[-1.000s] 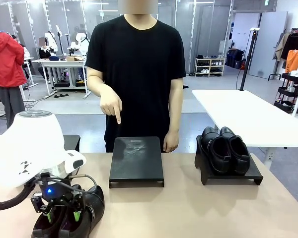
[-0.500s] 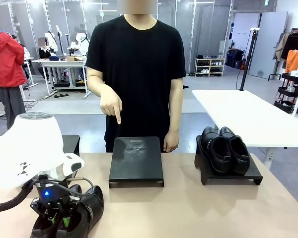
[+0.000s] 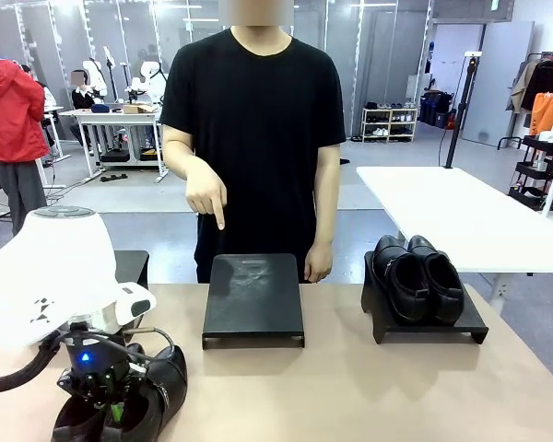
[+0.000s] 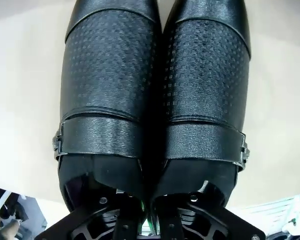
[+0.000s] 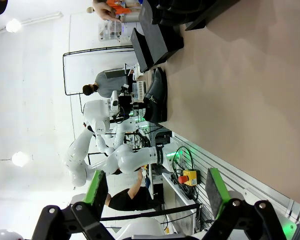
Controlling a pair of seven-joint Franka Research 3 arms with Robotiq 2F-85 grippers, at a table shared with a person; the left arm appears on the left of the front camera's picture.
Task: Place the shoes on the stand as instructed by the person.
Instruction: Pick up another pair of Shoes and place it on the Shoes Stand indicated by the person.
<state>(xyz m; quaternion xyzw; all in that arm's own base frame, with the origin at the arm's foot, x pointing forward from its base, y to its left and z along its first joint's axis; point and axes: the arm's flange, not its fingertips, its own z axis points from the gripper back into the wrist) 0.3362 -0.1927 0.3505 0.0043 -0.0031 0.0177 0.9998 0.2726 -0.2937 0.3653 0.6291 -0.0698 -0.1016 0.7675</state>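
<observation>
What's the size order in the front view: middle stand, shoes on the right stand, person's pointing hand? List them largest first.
1. middle stand, largest.
2. shoes on the right stand, nearly as big; a close call.
3. pointing hand, clearly smallest.

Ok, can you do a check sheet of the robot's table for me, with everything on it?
Surface: tan table, no spills seen.
Job's things: buckled shoes side by side at the near left; second pair of shoes on the right stand; middle stand bare, the person's hand pointing down at it.
Clutter: nothing seen.
Grippers: left gripper has its jaws shut on the buckled shoes' inner sides; right gripper open, holding nothing.
Cables: black cable loops by the left gripper's wrist.
Surroundings: white table, shoe rack and a person in a red jacket behind.
</observation>
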